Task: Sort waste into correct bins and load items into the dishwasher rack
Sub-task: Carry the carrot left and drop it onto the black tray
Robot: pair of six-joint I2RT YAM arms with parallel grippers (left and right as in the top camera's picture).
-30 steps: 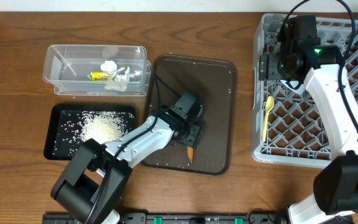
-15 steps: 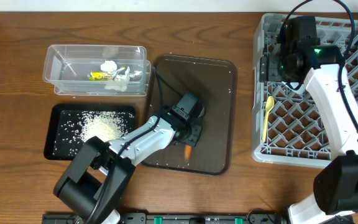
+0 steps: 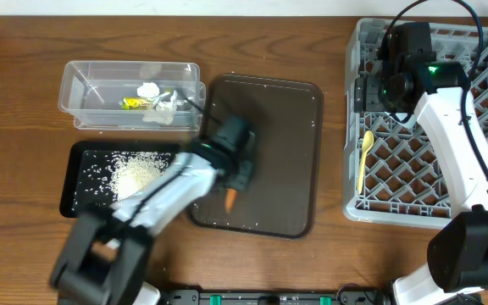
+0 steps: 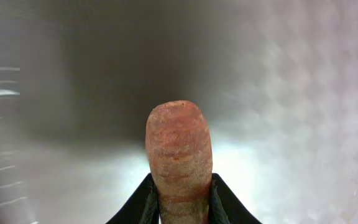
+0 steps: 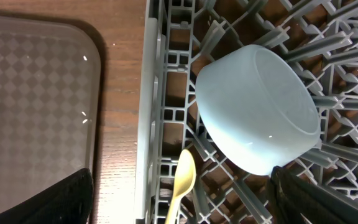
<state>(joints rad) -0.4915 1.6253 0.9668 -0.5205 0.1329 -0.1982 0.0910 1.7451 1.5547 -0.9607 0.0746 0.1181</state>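
- Near the lower left corner of the brown serving tray [image 3: 288, 119], the left gripper [image 3: 237, 176] pinches the carrot stick [image 3: 230, 200] in narrow jaws.
- Seen from the left wrist, black fingers [image 4: 137, 204] press both sides of the stick; the tray behind is blurred.
- Over the left edge of the dishwasher rack [image 3: 352, 127], the right gripper [image 3: 363, 91] hangs with jaws spread wide, holding nothing.
- Among the rack's pegs a light-blue bowl [image 5: 260, 106] lies tipped, with the pale yellow spoon [image 3: 363, 159] just beside it.
- At the table's back left, the clear tub [image 3: 74, 85] holds tissue [image 3: 149, 90] and a wrapper [image 3: 136, 103].
- The black tray [image 3: 69, 182] in front of it holds rice [image 3: 138, 176].
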